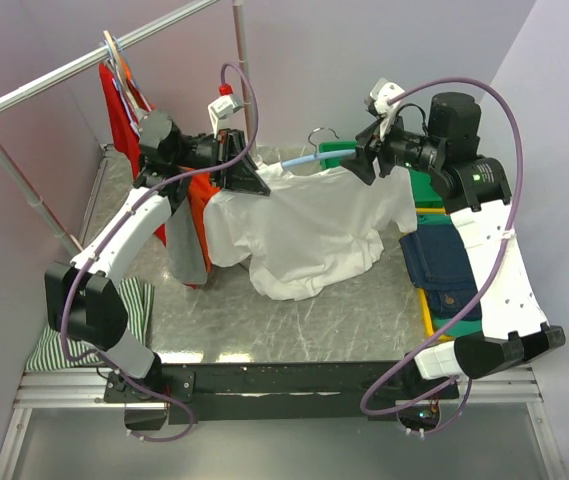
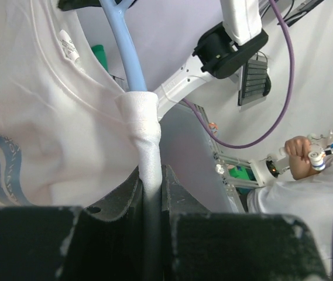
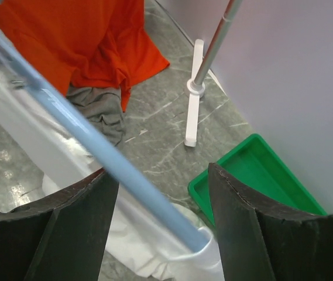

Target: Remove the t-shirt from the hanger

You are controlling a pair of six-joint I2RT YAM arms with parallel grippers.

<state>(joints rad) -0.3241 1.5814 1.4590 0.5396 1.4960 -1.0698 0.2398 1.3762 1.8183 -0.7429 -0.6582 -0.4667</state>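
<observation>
Left jaws pinched tight on the t-shirt (image 2: 37, 117), bunched over one tip of the hanger (image 2: 125, 52). Right jaws apart, one each side of the hanger's other arm, not squeezing. Farther out, hanger lying left to right between both arms, t-shirt draped down to the worktop (image 1: 364, 310).

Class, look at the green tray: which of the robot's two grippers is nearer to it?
Right. The right gripper hovers just beside the green tray; the left gripper is farther left, across the white t-shirt.
</observation>
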